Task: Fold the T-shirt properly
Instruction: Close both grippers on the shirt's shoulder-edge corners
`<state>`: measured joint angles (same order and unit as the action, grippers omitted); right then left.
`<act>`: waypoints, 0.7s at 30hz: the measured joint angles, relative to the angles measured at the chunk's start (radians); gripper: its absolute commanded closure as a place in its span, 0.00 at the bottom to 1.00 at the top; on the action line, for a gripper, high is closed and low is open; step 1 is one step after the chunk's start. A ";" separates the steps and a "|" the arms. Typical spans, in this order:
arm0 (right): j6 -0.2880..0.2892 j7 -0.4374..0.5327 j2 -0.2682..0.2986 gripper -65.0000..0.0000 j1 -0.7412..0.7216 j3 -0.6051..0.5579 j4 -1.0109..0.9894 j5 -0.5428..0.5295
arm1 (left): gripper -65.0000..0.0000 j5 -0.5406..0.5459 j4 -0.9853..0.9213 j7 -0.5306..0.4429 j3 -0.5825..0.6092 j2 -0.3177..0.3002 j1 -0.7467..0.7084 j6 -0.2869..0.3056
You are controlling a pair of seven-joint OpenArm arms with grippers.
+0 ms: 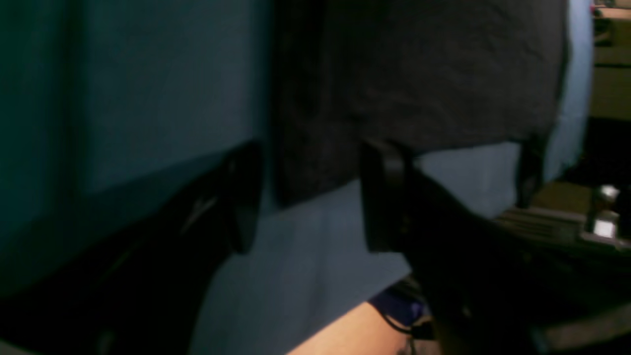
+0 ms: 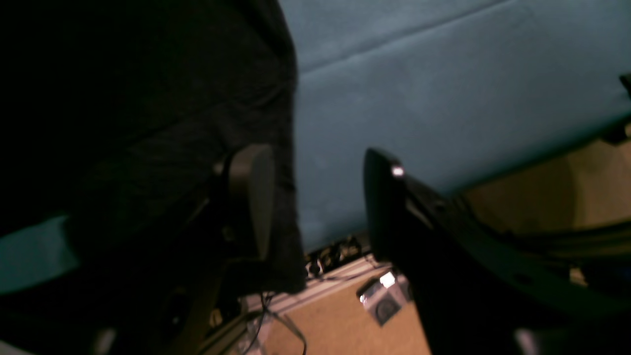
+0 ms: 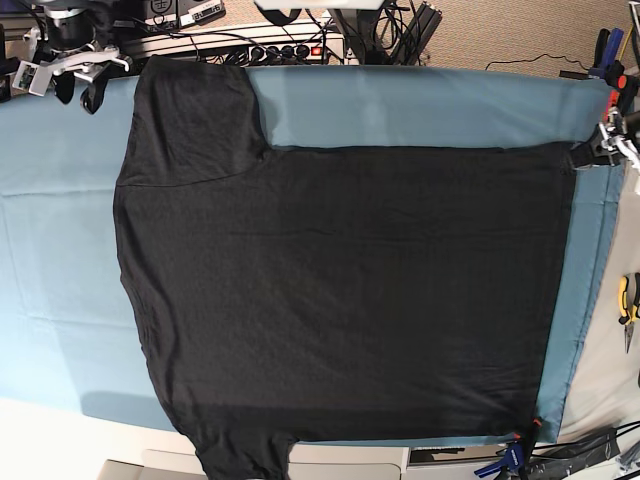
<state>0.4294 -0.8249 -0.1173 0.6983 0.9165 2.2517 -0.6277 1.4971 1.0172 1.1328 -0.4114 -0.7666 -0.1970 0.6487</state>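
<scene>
**Inspector:** Location of the T-shirt (image 3: 340,290)?

**Assistant:** Spread flat over the teal cover (image 3: 60,280) on the desk (image 3: 60,440), filling most of the base view. One sleeve points to the upper left of the frame; the other hangs off the lower edge near bottom left. The straight hem runs down the right side.

**Inspector:** Right gripper (image 2: 315,202)?

**Assistant:** Released. In the right wrist view its two fingers stand apart with teal cover showing between them. The T-shirt (image 2: 148,123) fills the upper left of that frame, and its edge lies on the table well below the left-hand finger (image 2: 251,197). No fabric touches the finger. In the base view this gripper (image 3: 85,80) sits at upper left, just beside the sleeve.

**Inspector:** Left gripper (image 1: 310,202)?

**Assistant:** Also released. The left wrist view shows a corner of the T-shirt (image 1: 419,74) dropping into the gap between the parted fingers, not clamped. In the base view the gripper (image 3: 600,145) is at the right edge, by the hem's upper corner.

**Inspector:** Differences between views?

**Assistant:** Only the base view shows the whole garment. The wrist views show the finger gaps closer up; both are blurred and dim.
</scene>
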 measured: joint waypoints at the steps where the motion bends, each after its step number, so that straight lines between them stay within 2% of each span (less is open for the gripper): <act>1: 0.014 -0.008 0.011 0.54 -0.004 0.000 -0.035 0.008 | 0.50 0.001 0.005 0.000 0.000 0.002 -0.003 0.000; 3: -0.014 0.002 0.029 0.54 -0.025 0.000 -0.113 0.005 | 0.50 -0.004 0.017 0.009 0.000 0.001 -0.003 0.000; 8: -0.010 -0.010 0.044 0.54 -0.056 0.000 -0.238 -0.014 | 0.50 -0.011 0.034 0.013 0.000 0.000 -0.005 -0.001; 12: 0.028 -0.009 0.046 0.54 -0.056 0.000 -0.227 -0.053 | 0.50 -0.011 0.039 0.013 0.003 0.000 -0.005 -0.001; 16: 0.027 -0.014 0.047 0.54 -0.056 0.000 -0.226 -0.053 | 0.50 -0.011 0.039 0.015 0.003 0.000 -0.005 -0.001; 21: 0.027 -0.061 0.047 0.54 -0.056 0.000 -0.227 -0.103 | 0.50 -0.011 0.039 0.015 0.003 0.000 -0.005 -0.001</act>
<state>0.4564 -0.8864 -0.0700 0.6426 0.9161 2.0251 -0.7311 1.4857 1.0565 1.1477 -0.4084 -0.7666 -0.2016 0.6479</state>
